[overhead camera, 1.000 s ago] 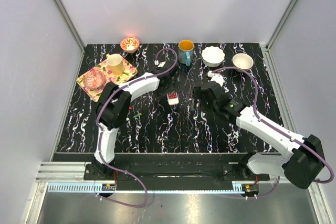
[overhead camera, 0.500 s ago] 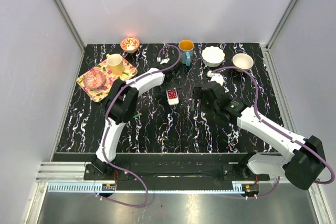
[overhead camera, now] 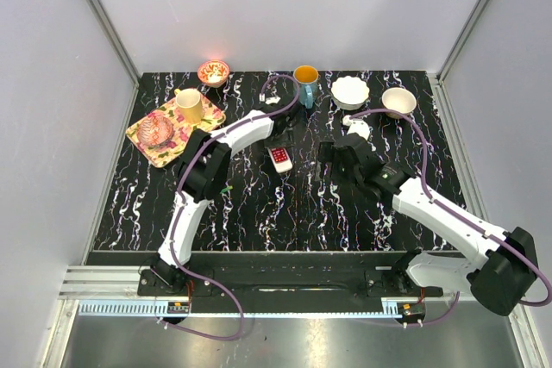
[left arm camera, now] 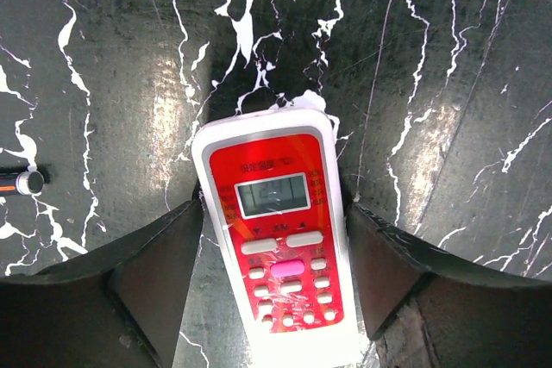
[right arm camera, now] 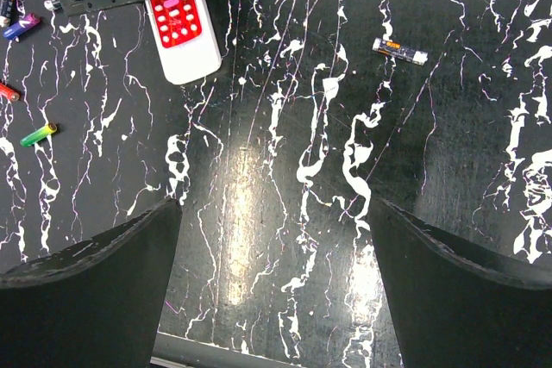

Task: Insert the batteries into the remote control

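Observation:
The remote control (left arm camera: 280,239) lies face up on the black marbled table, red button panel showing, and it also shows in the top view (overhead camera: 279,158). My left gripper (left arm camera: 274,208) straddles it with a finger against each long side, and sits mid-table in the top view (overhead camera: 280,140). My right gripper (right arm camera: 272,204) is open and empty over bare table, right of the remote in the top view (overhead camera: 329,159). A greenish battery (right arm camera: 39,134) and a reddish battery (right arm camera: 7,90) lie left of the remote. Another dark battery (right arm camera: 399,50) lies to its right.
A flowered tray (overhead camera: 145,140) with a cream cup (overhead camera: 190,105) and a pink dish stands back left. A small bowl (overhead camera: 213,71), a blue mug (overhead camera: 304,84) and two white bowls (overhead camera: 350,90) (overhead camera: 398,100) line the back edge. A dark battery (left arm camera: 21,182) lies left of my left fingers.
My left arm swung right and its gripper came down around the remote. The remote shifted slightly left and turned a little. The right arm has barely moved.

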Controlling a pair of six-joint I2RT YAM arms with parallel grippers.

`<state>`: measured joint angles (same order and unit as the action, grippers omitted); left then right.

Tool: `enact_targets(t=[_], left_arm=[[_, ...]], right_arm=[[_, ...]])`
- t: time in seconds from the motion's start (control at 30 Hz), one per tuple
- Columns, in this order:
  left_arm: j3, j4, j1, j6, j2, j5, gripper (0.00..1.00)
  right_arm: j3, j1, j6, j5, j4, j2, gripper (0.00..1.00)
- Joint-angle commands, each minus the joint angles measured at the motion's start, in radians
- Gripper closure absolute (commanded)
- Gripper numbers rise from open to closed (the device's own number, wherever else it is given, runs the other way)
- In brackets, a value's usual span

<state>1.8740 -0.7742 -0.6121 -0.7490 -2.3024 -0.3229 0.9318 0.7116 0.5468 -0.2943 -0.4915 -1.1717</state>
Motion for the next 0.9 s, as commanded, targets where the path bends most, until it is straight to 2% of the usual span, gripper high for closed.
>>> enact_targets(t=[0.0,0.1,0.17,0.2,0.23,0.33,0.37,0.43,0.47,0.53,0.67,0.73,0.77,0.83,0.87], left_arm=[[-0.018,-0.004,0.006,-0.016,-0.032,0.005,0.26],[-0.050,0.027,0.006,-0.013,-0.015,0.021,0.23],[-0.058,0.044,0.006,-0.007,-0.015,0.034,0.30],[-0.056,0.047,0.006,0.000,-0.017,0.039,0.35],[-0.056,0.050,0.006,0.005,-0.017,0.042,0.44],[-0.067,0.067,0.008,0.022,-0.011,0.059,0.61],[-0.075,0.085,0.009,0.026,0.006,0.068,0.71],[-0.117,0.108,0.012,0.031,0.043,0.073,0.79],[-0.140,0.146,0.015,0.031,0.102,0.084,0.85],[-0.232,0.208,0.020,0.040,0.188,0.103,0.90],[-0.447,0.450,0.026,0.065,0.516,0.206,1.00],[-0.590,0.560,0.035,0.066,0.624,0.276,1.00],[-0.639,0.686,0.041,0.063,0.717,0.379,1.00],[-0.778,0.810,0.063,0.030,0.802,0.468,1.00],[-0.823,0.925,0.069,0.013,0.872,0.539,1.00]], right_arm=[[0.012,0.003,-0.007,-0.006,0.025,0.018,0.05],[0.010,0.003,0.001,0.001,0.024,0.006,0.05],[0.010,0.003,0.002,0.009,0.025,0.001,0.05],[0.009,0.003,0.007,0.012,0.025,0.001,0.05],[0.007,0.003,0.008,0.014,0.024,0.001,0.05],[0.006,0.003,0.013,0.012,0.019,0.015,0.05],[0.010,0.003,0.015,0.009,0.011,0.024,0.06],[0.022,0.003,0.007,0.001,-0.001,0.033,0.06],[0.039,0.003,0.001,-0.002,-0.012,0.038,0.06],[0.056,0.002,-0.025,-0.012,-0.022,0.043,0.05],[0.084,0.002,-0.068,-0.016,-0.007,0.040,0.04],[0.082,-0.009,-0.067,0.055,0.022,0.046,0.03],[0.075,-0.033,-0.058,0.099,0.072,0.058,0.00],[0.055,-0.075,0.001,0.287,0.141,0.078,0.00],[0.018,-0.119,0.030,0.367,0.240,0.099,0.00]])
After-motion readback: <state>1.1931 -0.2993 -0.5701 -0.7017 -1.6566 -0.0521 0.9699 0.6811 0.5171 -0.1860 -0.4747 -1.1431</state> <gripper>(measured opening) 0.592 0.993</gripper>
